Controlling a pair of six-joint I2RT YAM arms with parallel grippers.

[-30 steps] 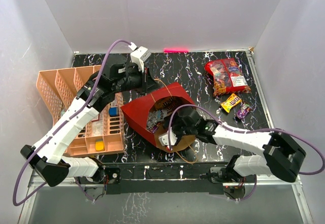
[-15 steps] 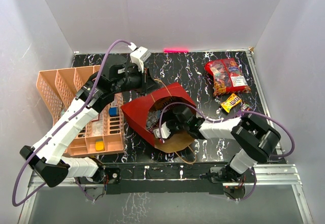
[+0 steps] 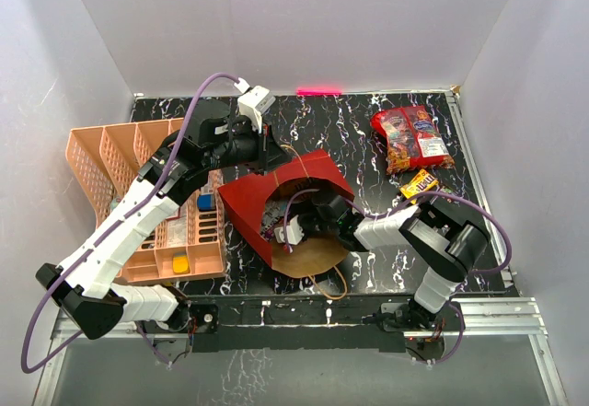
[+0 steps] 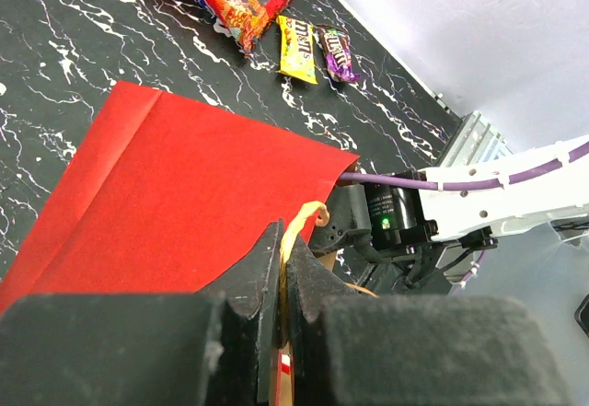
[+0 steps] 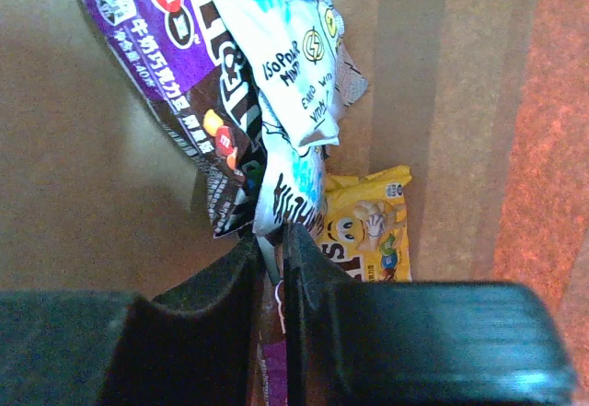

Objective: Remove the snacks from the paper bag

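Note:
The red paper bag [image 3: 262, 199] lies on its side with its brown mouth facing the front right. My left gripper [image 4: 283, 240] is shut on the bag's thin cord handle [image 4: 306, 214] at the upper rim. My right gripper [image 5: 271, 236] is deep inside the bag, shut on the lower edge of a white and blue packet [image 5: 294, 65]. A purple packet [image 5: 156, 19] and a yellow packet [image 5: 373, 226] lie beside it on the bag's brown inside. Out on the table lie one red bag [image 3: 411, 137], a yellow packet [image 3: 419, 184] and a purple one [image 4: 336, 52].
A peach slotted tray [image 3: 101, 162] stands at the left, holding a blue block [image 3: 205, 202] and a yellow block [image 3: 180, 264]. The right arm's elbow [image 3: 451, 231] is folded near the table's front right. White walls close in the back and sides.
My right gripper has pushed further into the bag and closed on the white packet, with the right arm folding in to the left. The left arm has held still.

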